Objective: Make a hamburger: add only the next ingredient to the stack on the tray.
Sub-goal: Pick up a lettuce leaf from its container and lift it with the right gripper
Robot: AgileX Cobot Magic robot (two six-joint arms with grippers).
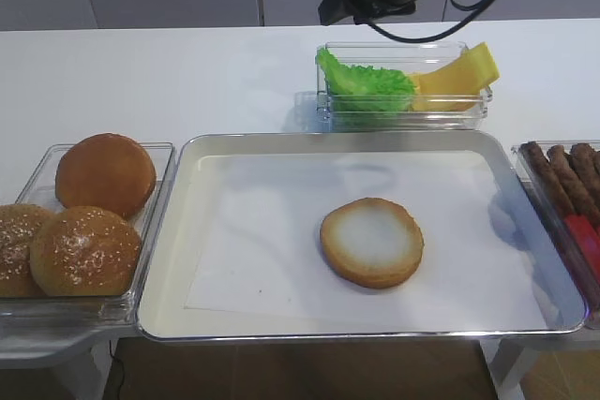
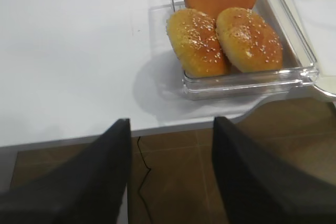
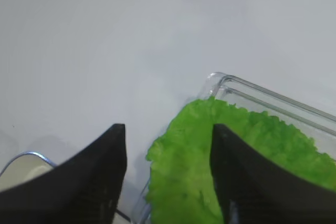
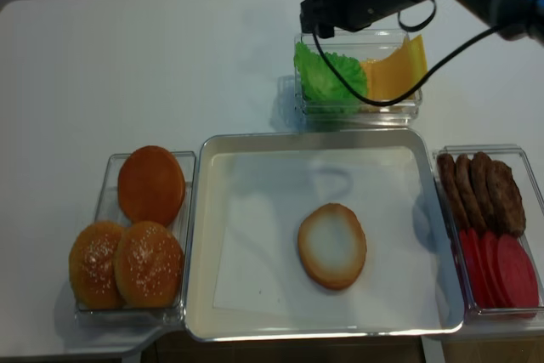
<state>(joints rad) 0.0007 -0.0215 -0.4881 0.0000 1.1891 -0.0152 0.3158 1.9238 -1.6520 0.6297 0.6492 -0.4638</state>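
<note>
The stack is a flat bun bottom [image 1: 372,241] [image 4: 331,246] with a pale cut face, lying on the white liner of the silver tray [image 1: 187,231] [image 4: 204,235]. The green ruffled lettuce leaf [image 1: 366,81] [image 3: 184,171] [image 4: 327,78] leans in the left end of a clear bin [image 3: 262,95] behind the tray. My right gripper [image 3: 168,127] [image 4: 310,19] hovers open over that bin's left end. One finger is over the leaf and the other over the table outside the bin, with nothing held. My left gripper [image 2: 168,121] is open and empty, past the table's front edge over the brown floor.
Yellow cheese slices [image 1: 459,77] [image 4: 395,70] share the lettuce's bin. A clear bin with three domed buns [image 1: 94,213] [image 2: 226,30] stands left of the tray. Another bin, right of the tray, holds brown patties [image 4: 480,189] and red slices [image 4: 501,265].
</note>
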